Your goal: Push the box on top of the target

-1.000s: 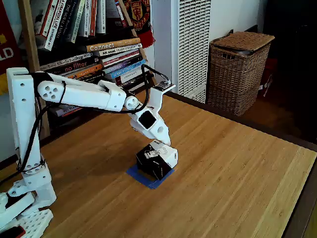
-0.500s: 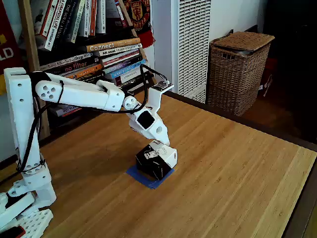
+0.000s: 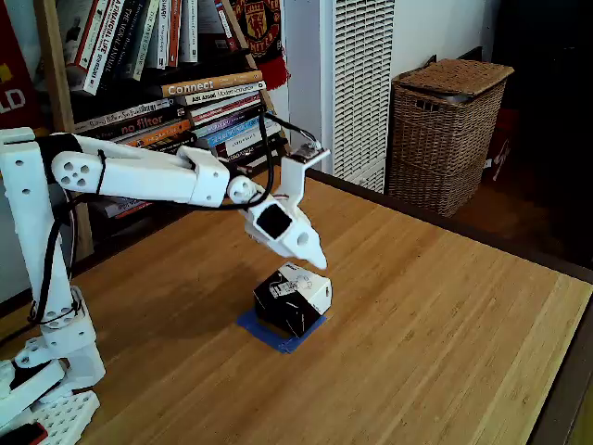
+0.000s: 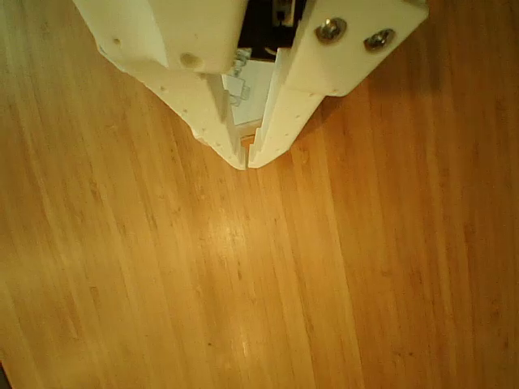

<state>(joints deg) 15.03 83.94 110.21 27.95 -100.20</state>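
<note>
While I watch from the fixed view, my readings are these:

Claw: the claw (image 3: 318, 263) hangs in the air just above the box, clear of it; in the other view its tips (image 4: 247, 160) meet, so I read it as closed and empty.

Box: the box (image 3: 293, 298) sits on the target (image 3: 278, 334), blue tape showing at its front and left edges.

Surface: bare wooden surface (image 3: 435, 315); a wicker basket (image 3: 448, 133) stands beyond its far edge.
</note>
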